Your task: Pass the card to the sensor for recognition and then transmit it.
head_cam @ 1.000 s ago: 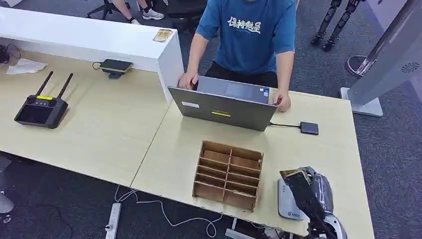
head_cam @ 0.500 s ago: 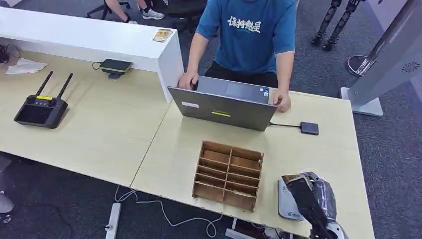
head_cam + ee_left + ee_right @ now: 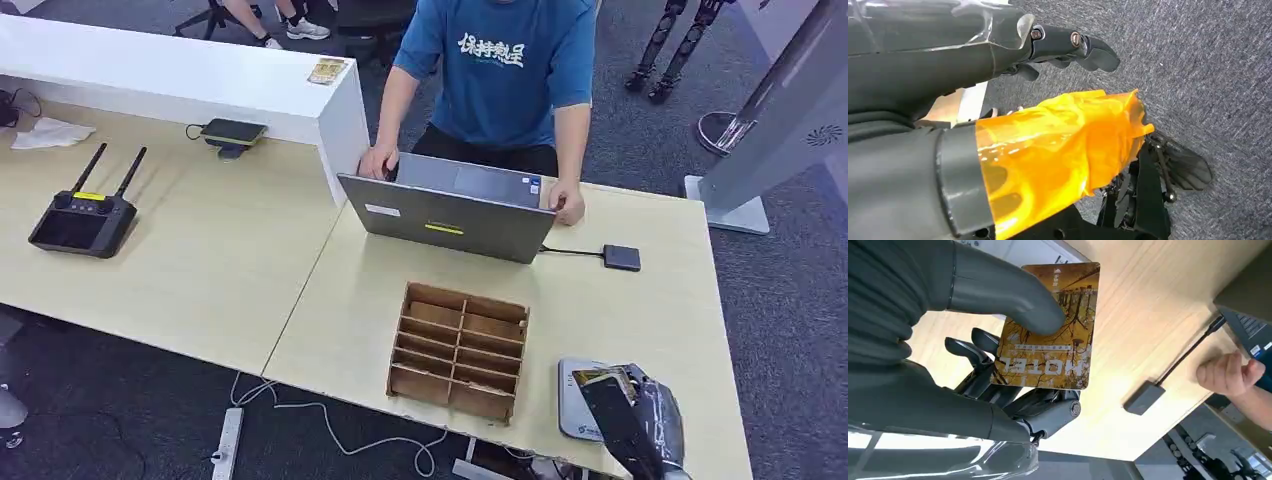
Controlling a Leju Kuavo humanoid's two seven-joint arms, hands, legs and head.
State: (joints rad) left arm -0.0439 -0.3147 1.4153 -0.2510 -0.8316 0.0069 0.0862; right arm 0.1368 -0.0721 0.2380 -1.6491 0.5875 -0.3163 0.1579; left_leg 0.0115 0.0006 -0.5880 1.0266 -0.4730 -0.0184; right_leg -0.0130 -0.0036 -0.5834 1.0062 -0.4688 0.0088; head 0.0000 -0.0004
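My right hand [image 3: 640,422] is at the table's near right corner and holds a hotel card [image 3: 597,378] over the white-grey card sensor [image 3: 573,402]. In the right wrist view the card [image 3: 1053,340] shows a yellow autumn picture with the word HOTEL. The thick grey thumb [image 3: 1008,295] presses it against the dark fingers [image 3: 998,385] beneath. I cannot tell whether the card touches the sensor. My left hand [image 3: 1048,115] hangs over the grey carpet holding nothing, its thumb wrapped in orange film and its dark fingers [image 3: 1073,45] spread away from it.
A wooden compartment rack [image 3: 460,350] stands just left of the sensor. Behind it a person [image 3: 500,70] leans on an open laptop [image 3: 450,215], cabled to a small dark box [image 3: 621,258]. A remote controller [image 3: 82,220] lies far left beside a white counter [image 3: 180,75].
My right hand has drawn back toward me with the card, sinking lower in the picture over the sensor. The person and the table's things have stayed put.
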